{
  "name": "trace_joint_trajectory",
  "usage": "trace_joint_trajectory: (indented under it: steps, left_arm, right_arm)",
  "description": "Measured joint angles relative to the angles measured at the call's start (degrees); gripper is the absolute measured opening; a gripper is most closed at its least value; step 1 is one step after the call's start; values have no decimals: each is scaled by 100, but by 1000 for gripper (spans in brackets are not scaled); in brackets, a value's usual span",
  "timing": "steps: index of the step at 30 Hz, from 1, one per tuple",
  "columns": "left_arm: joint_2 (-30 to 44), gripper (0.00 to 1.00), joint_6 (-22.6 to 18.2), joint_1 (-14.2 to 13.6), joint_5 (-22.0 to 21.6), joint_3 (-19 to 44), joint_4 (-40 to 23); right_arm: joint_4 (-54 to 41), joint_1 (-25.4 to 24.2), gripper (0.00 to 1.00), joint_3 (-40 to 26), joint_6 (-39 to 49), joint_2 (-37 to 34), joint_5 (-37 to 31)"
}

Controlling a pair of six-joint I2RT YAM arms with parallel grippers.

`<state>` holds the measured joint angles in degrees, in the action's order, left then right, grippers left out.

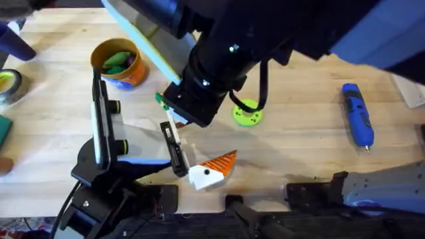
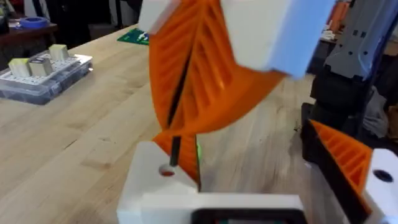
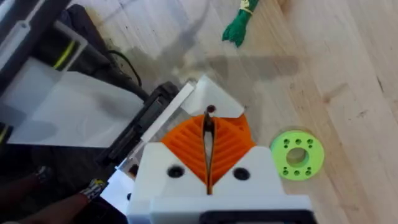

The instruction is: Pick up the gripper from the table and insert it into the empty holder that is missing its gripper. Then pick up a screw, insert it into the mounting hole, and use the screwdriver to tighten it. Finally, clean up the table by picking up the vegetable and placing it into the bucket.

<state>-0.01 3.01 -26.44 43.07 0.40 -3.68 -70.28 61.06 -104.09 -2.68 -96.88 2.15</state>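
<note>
The right gripper (image 3: 208, 163) jaws pinch a thin, slippery screw (image 3: 209, 127) over the mounting hole (image 3: 210, 110); left jaws are wide open.

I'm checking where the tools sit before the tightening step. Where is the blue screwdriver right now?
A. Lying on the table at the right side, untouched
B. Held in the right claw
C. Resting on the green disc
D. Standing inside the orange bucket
A: in the overhead view the screwdriver lies flat on the table at the right, with no claw on it, well apart from the bucket.
</note>
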Motion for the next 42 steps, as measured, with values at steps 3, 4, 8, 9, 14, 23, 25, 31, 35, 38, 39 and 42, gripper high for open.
trace_joint_trajectory:
  steps: [3,4,8,9,14,23,25,31,35,38,39,42]
  left_arm:
    - [0,995,0,0,0,0,0]
    - [0,995,-2,0,0,0,0]
    - [0,995,18,0,-2,0,-3]
    - [0,995,21,0,-1,0,-2]
    - [0,995,56,0,-2,0,-7]
    - [0,995,43,0,0,0,-2]
    - [0,995,42,0,0,0,-2]
    - [2,995,44,0,0,0,-2]
    - [0,995,44,0,-2,0,-4]
    - [0,995,47,0,-1,0,-4]
    - [1,995,50,0,0,0,-6]
    - [2,995,84,0,-6,0,-9]
  right_arm:
    - [-2,0,6,0,13,-23,0]
    - [-5,0,6,0,15,-44,-2]
    - [-5,0,6,0,17,-143,-16]
    - [-11,0,6,0,20,-169,-25]
    - [-10,-7,6,-2,73,-210,-80]
    - [-46,-7,6,-2,125,-214,-131]
    - [-45,-7,6,-2,125,-214,-133]
    - [-46,-7,6,-2,125,-214,-149]
    - [-44,-7,6,-2,126,-267,-145]
    - [-39,-7,6,-2,127,-353,-142]
    - [-34,-5,6,-2,127,-377,-142]
    - [-26,-7,6,-4,129,-401,-141]
